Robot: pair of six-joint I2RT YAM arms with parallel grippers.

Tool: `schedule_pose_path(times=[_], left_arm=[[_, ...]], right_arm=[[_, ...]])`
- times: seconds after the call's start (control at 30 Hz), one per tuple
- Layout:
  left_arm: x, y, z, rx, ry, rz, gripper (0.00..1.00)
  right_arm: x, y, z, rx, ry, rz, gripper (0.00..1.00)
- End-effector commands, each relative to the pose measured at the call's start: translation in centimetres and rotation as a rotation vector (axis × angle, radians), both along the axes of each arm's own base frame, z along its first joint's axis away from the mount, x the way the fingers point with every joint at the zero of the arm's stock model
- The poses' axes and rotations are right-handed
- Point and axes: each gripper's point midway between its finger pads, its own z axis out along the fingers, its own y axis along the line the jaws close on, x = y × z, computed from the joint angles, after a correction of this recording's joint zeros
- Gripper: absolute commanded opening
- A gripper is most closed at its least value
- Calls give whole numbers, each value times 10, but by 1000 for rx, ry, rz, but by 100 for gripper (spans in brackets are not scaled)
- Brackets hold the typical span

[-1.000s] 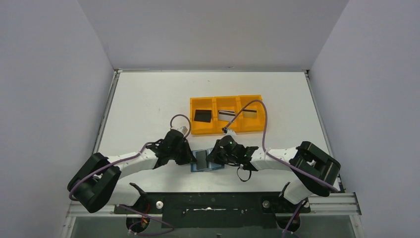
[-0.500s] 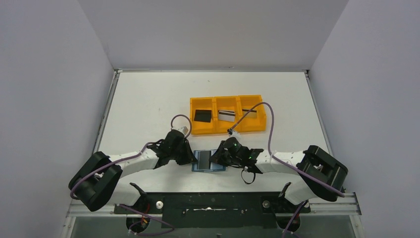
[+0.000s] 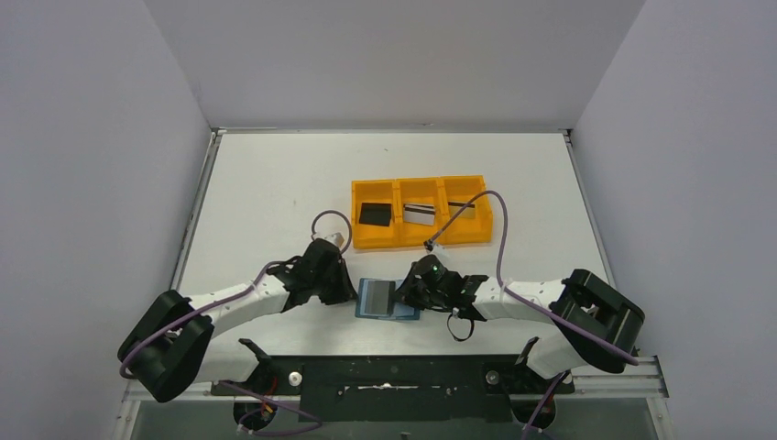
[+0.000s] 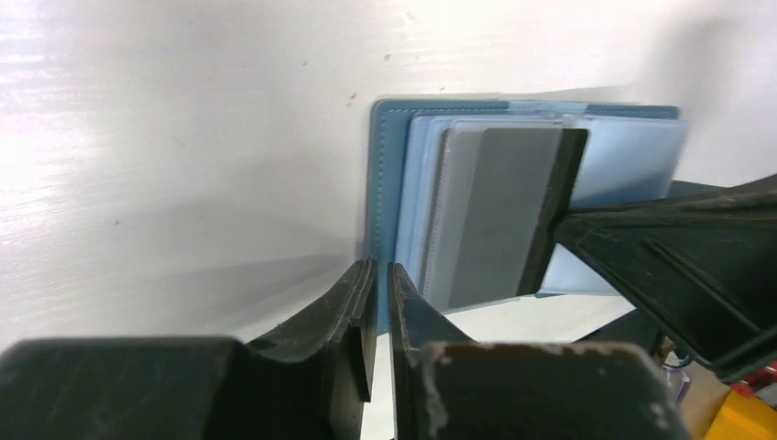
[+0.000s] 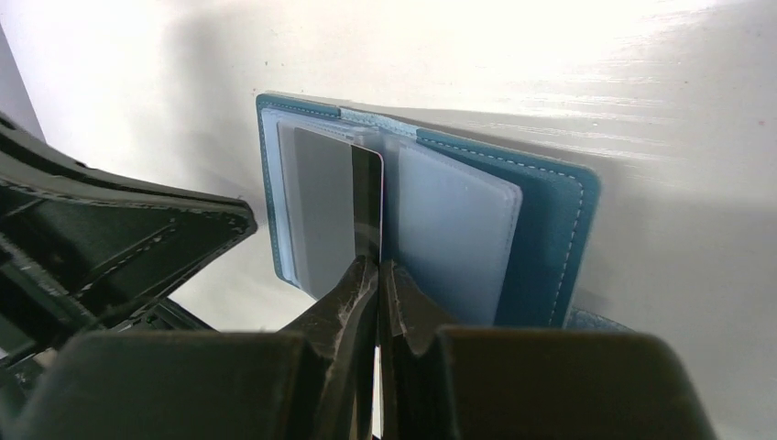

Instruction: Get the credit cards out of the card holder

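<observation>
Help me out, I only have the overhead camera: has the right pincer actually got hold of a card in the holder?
Observer: Yes. On its wrist camera the right pincer is shut on the dark-striped edge of a silver-grey card in the card holder.
Operator: And the other side?
Observer: The left pincer is nearly closed, with its tips at the holder's stitched outer edge. I can't tell whether it pinches that edge.
Operator: Any card in the other half?
Observer: The facing pocket looks clear, with no card showing in it.
</observation>
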Motion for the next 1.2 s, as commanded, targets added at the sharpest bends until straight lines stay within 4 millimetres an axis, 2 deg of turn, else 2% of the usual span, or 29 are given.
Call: schedule_pose_path(times=[0.0, 0.1, 0.17, 0.23, 0.33, 0.53, 0.63, 0.73, 0.9, 1.17], left_arm=[[22, -17, 44, -67, -127, -32, 13], [28, -38, 66, -174, -181, -89, 18], [27, -51, 72, -225, -187, -134, 21], [24, -59, 69, -244, -168, -174, 22], [19, -64, 53, -220, -123, -200, 22], [8, -56, 11, -136, -33, -189, 19], [4, -42, -10, -50, 15, -152, 14], [-1, -26, -23, 29, 46, -110, 10], [-7, -17, -28, 46, 55, -94, 9], [-11, -16, -32, 55, 64, -105, 6]], right_arm=[[13, 2, 12, 12, -40, -37, 0], [13, 2, 10, 13, -35, -38, 0], [13, 3, 9, 11, -32, -36, 0], [13, 3, 8, 12, -30, -34, 0], [12, 4, 7, 11, -27, -31, 0], [12, 5, 6, 15, -25, -26, 0], [12, 4, 7, 15, -25, -27, 0], [11, 0, 9, 9, -27, -37, 0], [10, -9, 11, 26, -33, -70, 0], [11, -8, 6, 24, -13, -74, 0]])
